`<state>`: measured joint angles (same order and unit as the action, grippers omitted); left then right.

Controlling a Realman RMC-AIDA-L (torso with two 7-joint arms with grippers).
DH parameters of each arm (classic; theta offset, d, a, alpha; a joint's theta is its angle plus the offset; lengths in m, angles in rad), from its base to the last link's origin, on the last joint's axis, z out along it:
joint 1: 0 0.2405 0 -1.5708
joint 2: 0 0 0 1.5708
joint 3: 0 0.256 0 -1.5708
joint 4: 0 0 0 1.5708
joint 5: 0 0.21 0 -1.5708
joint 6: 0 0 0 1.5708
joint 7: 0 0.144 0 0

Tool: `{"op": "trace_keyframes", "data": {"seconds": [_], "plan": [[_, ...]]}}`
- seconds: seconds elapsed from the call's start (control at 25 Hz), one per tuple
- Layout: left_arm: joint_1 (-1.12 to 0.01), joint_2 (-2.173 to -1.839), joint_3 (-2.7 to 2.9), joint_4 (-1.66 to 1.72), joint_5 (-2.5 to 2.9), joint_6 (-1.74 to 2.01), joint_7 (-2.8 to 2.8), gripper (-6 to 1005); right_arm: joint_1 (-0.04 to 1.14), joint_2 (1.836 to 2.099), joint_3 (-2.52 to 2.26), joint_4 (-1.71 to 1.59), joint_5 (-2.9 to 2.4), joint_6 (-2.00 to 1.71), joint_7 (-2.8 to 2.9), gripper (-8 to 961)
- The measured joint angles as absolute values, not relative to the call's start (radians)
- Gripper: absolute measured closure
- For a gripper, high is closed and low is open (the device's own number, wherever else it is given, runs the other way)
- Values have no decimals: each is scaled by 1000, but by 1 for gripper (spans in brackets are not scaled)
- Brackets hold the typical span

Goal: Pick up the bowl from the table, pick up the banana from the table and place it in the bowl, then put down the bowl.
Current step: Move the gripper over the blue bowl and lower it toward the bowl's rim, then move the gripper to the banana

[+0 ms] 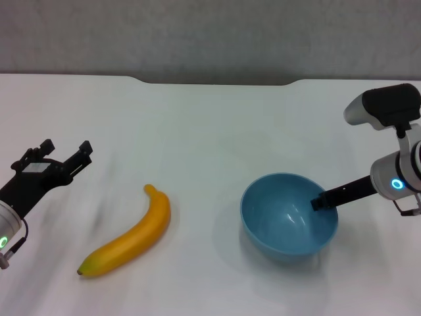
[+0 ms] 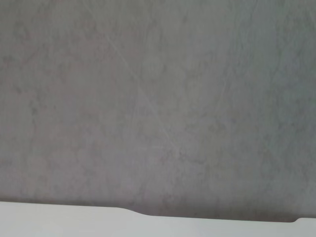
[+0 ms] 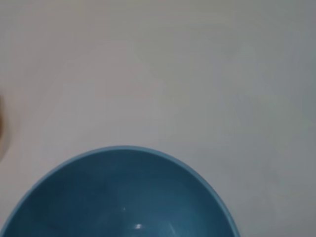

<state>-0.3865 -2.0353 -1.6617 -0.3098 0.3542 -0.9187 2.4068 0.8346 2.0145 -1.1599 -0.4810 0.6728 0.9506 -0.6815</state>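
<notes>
The light-blue bowl [image 1: 284, 220] is at the right of the white table [image 1: 210, 125], and its rim and glossy inside fill the near part of the right wrist view [image 3: 123, 197]. My right gripper [image 1: 322, 199] reaches in from the right. One dark finger lies inside the bowl's right rim, the other is hidden outside the wall, and the grip is closing on that rim. The yellow-orange banana [image 1: 131, 237] lies on the table left of the bowl. Further left, my left gripper [image 1: 64, 151] hovers open and holds nothing.
The table's far edge has a shallow notch [image 1: 217, 82] with a grey wall behind it. The left wrist view shows only that wall and a strip of the table edge [image 2: 49, 219]. Bare tabletop lies between banana and bowl.
</notes>
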Motion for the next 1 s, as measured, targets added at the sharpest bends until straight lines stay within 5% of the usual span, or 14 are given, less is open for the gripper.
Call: {"op": "trace_keyframes", "data": {"seconds": [0.12, 0.32, 0.56, 1.0], "plan": [[-386, -2035, -1662, -310, 354, -919, 2407, 103, 835, 2014, -1166, -481, 673, 949, -682, 740], [-387, -2036, -1663, -310, 354, -919, 2407, 103, 828, 2014, -1174, -482, 672, 927, -687, 842], [-386, -2036, -1663, -310, 354, -919, 2407, 104, 825, 2014, -1179, -482, 674, 917, -687, 921], [-375, -2027, -1605, -375, 395, -912, 2312, 104, 769, 2019, -1177, -559, 689, 918, -685, 917]]}}
